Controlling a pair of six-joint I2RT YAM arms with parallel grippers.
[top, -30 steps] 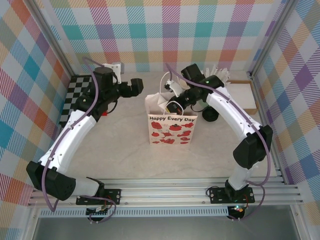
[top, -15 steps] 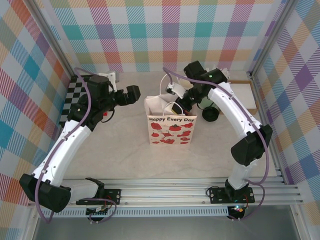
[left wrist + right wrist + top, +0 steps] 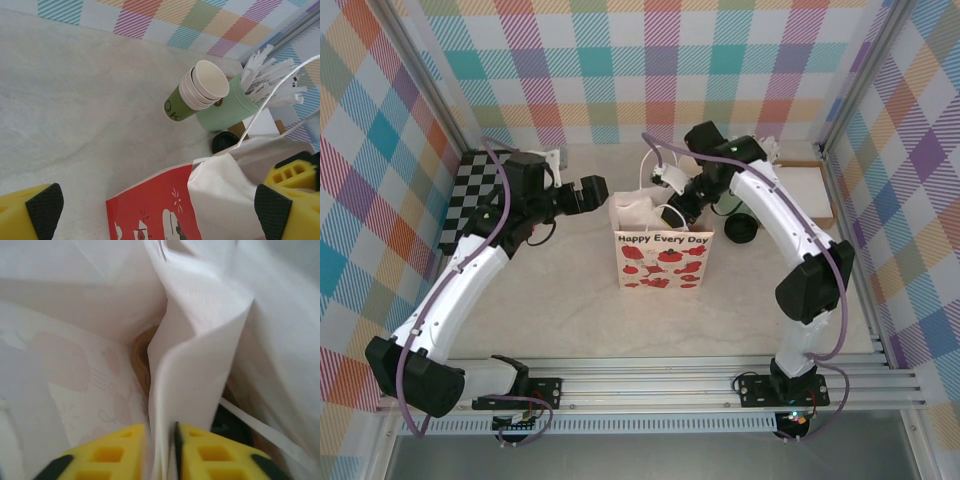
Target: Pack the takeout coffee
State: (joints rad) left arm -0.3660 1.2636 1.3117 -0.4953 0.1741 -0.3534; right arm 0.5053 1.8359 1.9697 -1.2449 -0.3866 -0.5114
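Top external view puts the paper bag [image 3: 663, 258] upright about mid-table [image 3: 570, 300], its red print facing the near edge and its mouth open. Just beside the far left corner of the bag's mouth hovers the left gripper [image 3: 603, 192]. In the left wrist view its fingers [image 3: 44, 210] stand wide apart, one over bare table and one over the bag's white lining, holding nothing.

At the bag's far right rim, the right gripper [image 3: 682, 203] reaches into the mouth. The right wrist view shows its yellow fingers [image 3: 112, 452] a narrow gap apart with a fold of the bag's white wall between them; whether they pinch it cannot be told. Deeper in the bag lies a brownish round shape [image 3: 141, 360], too blurred to name.

One coffee cup [image 3: 740, 229], dark with a black lid, sits on the table just beside the bag's right side; upright or tipped cannot be told. Farther back, toward the far right corner, a stack of lidless cups [image 3: 197, 90] touches a pale green holder [image 3: 227, 107] of white sticks [image 3: 270, 70]. A checkered mat [image 3: 470, 195] lies near the far left corner.
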